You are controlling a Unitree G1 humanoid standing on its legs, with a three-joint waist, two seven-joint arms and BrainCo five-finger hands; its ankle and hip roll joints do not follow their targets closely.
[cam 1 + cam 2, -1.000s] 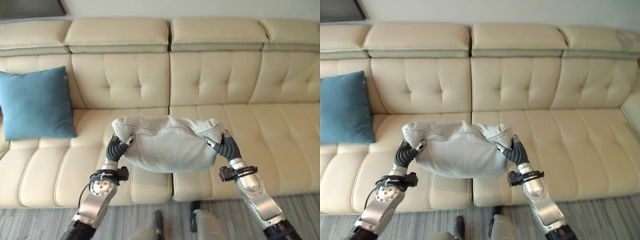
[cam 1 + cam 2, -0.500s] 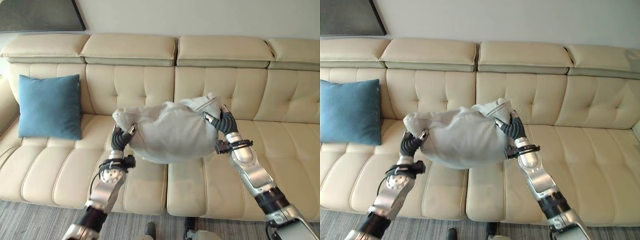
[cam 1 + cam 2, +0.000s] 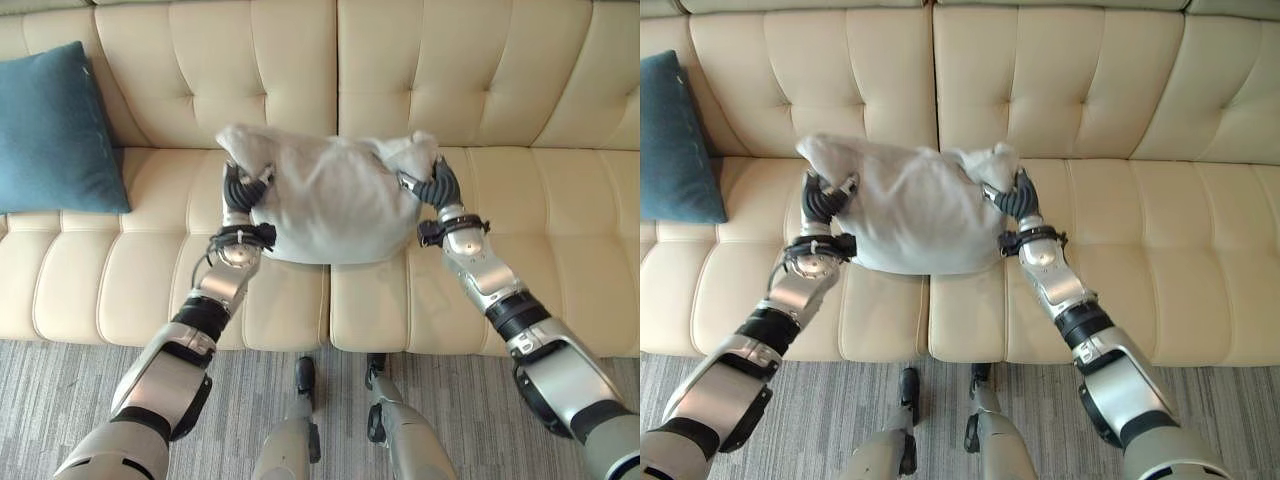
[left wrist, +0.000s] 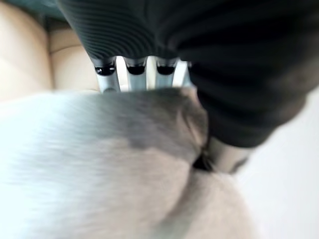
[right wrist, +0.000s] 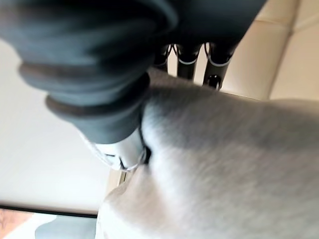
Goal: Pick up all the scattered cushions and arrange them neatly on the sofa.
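grey cushion (image 3: pixel 330 200), pinched between both hands

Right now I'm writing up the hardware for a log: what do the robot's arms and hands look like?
Both arms are silver-grey metal with black bands at the joints. Each wrist has a black clamp ring. The left hand and right hand wear dark ribbed covers, with silver, dark-tipped fingers past them.
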